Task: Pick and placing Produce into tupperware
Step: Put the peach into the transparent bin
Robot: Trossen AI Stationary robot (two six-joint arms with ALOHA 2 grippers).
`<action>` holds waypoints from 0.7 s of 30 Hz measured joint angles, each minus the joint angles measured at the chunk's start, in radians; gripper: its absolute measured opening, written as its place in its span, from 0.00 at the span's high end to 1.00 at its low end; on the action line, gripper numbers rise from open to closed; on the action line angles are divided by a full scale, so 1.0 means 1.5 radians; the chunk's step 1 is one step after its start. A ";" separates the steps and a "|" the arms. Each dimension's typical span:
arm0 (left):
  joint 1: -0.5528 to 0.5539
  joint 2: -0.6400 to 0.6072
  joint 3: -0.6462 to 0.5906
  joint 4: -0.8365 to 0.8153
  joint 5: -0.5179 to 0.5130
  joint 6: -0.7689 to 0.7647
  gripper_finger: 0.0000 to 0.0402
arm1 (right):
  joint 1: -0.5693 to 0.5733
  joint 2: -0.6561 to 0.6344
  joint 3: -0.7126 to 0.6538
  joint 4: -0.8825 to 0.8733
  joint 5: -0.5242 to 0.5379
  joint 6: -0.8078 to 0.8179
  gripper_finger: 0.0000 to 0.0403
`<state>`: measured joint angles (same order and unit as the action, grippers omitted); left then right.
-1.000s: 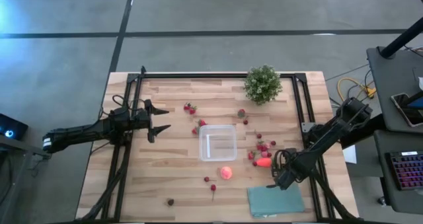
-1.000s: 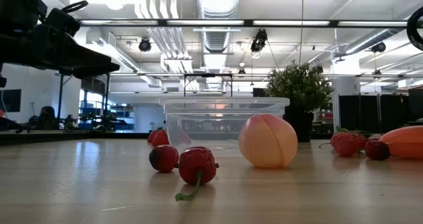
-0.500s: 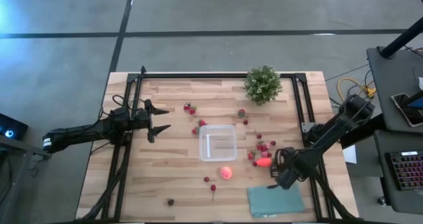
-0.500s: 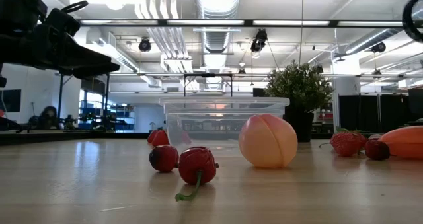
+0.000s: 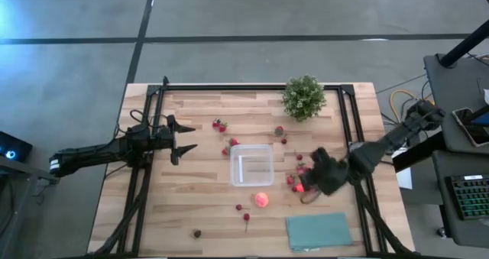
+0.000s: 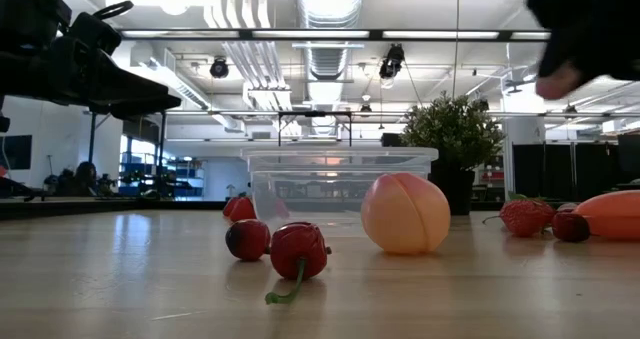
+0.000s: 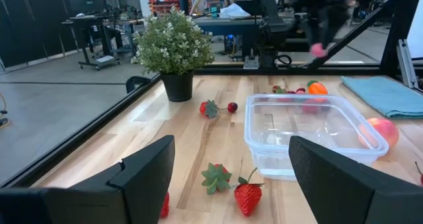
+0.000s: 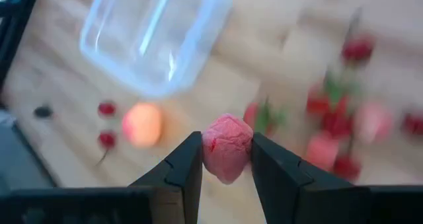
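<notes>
I see the right gripper (image 8: 226, 159) above the wooden bench (image 5: 199, 213), jaws clamped on a pink lumpy toy fruit (image 8: 227, 147), at 3 o'clock of the clear square plastic tupperware (image 5: 252, 164), over the scattered red strawberries (image 5: 304, 169). A pink-orange peach ball (image 5: 261, 199) sits at the tupperware's 6 o'clock. The left gripper (image 5: 183, 140) waits at 9 o'clock, jaws wide and holding nothing.

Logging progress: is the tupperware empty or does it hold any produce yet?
Empty. The tupperware shows only clear walls and floor; the high view shows none inside either. The right hand holds a pink piece above the table.
</notes>
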<state>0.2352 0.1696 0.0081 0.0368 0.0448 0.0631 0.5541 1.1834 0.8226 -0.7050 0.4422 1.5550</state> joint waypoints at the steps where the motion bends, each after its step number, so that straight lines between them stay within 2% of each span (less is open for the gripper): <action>1: 0.000 0.000 0.000 0.000 0.000 0.000 0.30 | -0.030 -0.002 0.000 0.009 -0.007 -0.045 0.73; 7: 0.000 0.000 0.000 0.000 0.000 0.000 0.30 | -0.213 0.020 0.000 0.162 -0.153 -0.320 0.73; 11: 0.000 -0.001 0.000 0.000 0.000 0.000 0.30 | -0.300 0.065 0.005 0.262 -0.268 -0.439 0.73; 15: 0.000 0.000 0.000 0.000 0.000 0.000 0.30 | -0.339 0.125 0.031 0.268 -0.347 -0.519 0.73; 21: 0.000 0.000 0.000 -0.001 0.000 0.000 0.30 | -0.339 0.225 0.088 0.263 -0.438 -0.635 0.73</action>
<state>0.2356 0.1694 0.0081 0.0357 0.0450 0.0631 0.0459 1.5203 0.9539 -0.3103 -0.2147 0.6031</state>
